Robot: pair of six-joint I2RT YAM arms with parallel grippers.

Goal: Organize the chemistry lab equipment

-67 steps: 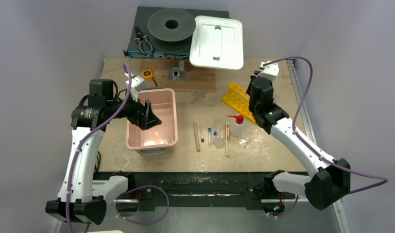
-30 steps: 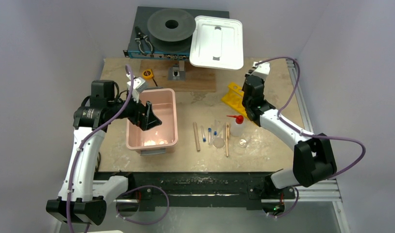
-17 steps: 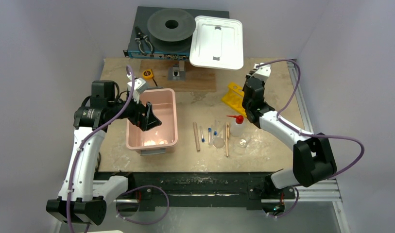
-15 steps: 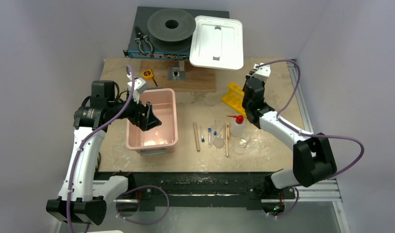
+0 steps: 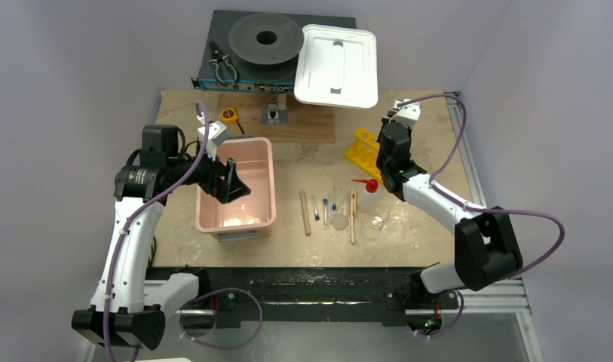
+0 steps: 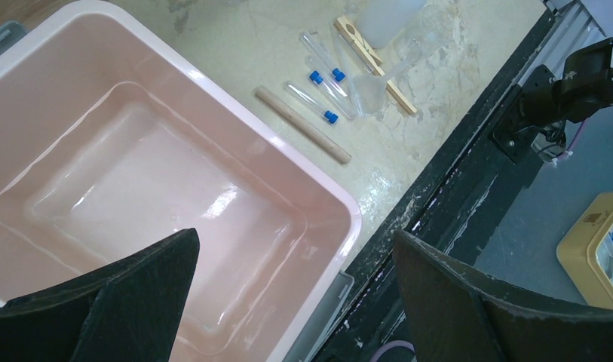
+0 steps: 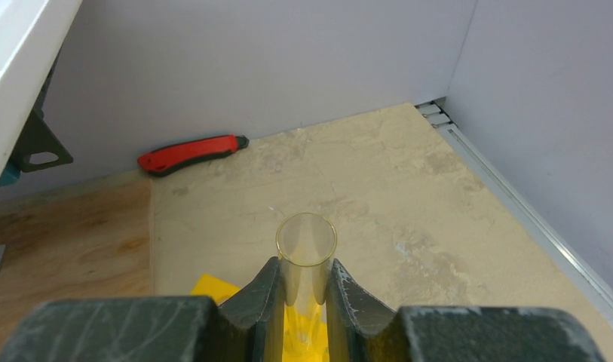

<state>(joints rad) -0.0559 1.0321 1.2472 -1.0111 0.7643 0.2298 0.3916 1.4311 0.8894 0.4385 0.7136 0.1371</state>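
Swinging inward over the tabletop (image 7: 378, 181) since the earlier view, the right end effector (image 7: 303, 290) is pinching a clear open tube (image 7: 306, 245) upright in a narrow grip, apparently just above the yellow holed rack (image 7: 213, 288). Seating it is calling for a straight, slow descent. The left end effector (image 6: 295, 240) is hanging wide open and empty over the pink tub (image 6: 235, 124).

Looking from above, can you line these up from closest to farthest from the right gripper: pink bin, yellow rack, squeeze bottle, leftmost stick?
From the right gripper, which grips a tube:
1. The rack, just below it, at the right.
2. The bottle, a bit nearer the arm bases.
3. The leftmost stick, mid-table.
4. The bin, at the left.
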